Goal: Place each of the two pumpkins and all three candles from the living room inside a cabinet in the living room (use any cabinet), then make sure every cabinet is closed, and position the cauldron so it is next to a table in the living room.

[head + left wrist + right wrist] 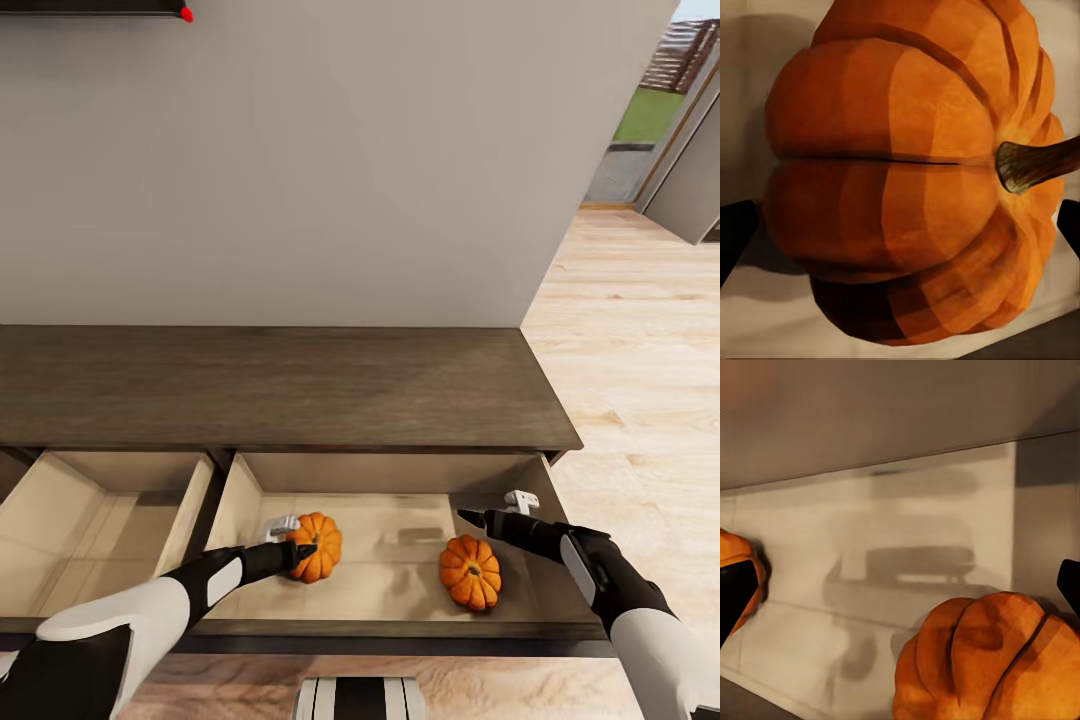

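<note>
The dark-brown cabinet (300,390) has two drawers pulled out. Two orange pumpkins lie on the pale floor of the right drawer (400,590). My left gripper (298,537) is open around the left pumpkin (320,548), whose ribbed body (892,187) lies between the black fingertips (735,232). My right gripper (492,508) stands open just above and behind the right pumpkin (470,572). In the right wrist view that pumpkin (982,660) sits close below the gripper (900,592), and the other pumpkin (735,551) peeks in at the edge. The candles, cauldron and table are out of view.
The left drawer (100,530) is open with nothing in it. A grey wall (300,160) rises behind the cabinet. Light wood floor (640,380) stretches to the right toward a doorway (650,110). My base (360,698) is close to the drawer front.
</note>
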{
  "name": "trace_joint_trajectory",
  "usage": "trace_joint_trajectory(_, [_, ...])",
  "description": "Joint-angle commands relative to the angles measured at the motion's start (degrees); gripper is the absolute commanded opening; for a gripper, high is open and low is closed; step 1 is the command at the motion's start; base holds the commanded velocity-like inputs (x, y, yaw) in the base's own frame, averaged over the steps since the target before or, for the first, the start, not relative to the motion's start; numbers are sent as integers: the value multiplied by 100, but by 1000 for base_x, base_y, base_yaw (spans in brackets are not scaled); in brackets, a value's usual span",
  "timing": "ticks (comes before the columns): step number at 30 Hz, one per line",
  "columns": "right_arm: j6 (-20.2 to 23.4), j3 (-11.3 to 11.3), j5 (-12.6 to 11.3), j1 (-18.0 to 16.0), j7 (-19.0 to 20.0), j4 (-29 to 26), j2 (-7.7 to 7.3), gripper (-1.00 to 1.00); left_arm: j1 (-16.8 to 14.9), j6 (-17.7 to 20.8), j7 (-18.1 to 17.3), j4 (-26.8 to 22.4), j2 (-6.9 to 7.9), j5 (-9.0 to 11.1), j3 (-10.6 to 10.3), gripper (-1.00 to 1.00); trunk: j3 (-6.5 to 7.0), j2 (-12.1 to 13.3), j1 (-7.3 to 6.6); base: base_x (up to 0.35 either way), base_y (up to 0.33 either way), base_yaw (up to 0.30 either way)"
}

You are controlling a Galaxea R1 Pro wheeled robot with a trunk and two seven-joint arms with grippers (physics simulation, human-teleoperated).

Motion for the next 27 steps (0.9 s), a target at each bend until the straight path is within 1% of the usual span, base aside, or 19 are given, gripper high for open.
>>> trace_joint_trajectory(1, [0,0,0,0,0,0,-1,100,35,4,8,2,14,-4,-44,100,-1,0,0,0,0,0])
trace_joint_trajectory(5, [0,0,0,0,-7,0,5,100,28,15,12,-4,200,1,-46,100,-1,0,0,0,0,0])
trace_joint_trajectory(7, [0,0,-3,0,-8,6,7,100,27,17,9,-4,239,1,-44,100,-1,0,0,0,0,0])
trace_joint_trajectory(22, [0,0,0,0,-9,9,2,100,-16,51,-32,-13,277,2,-34,100,-1,0,0,0,0,0])
trace_joint_trajectory(25, [0,0,-3,0,-9,9,4,100,-27,51,-46,-55,410,-6,-34,100,-1,0,0,0,0,0])
trace_joint_trajectory(27, [0,0,4,0,-9,9,5,100,-32,51,-52,-62,458,-7,-34,100,-1,0,0,0,0,0])
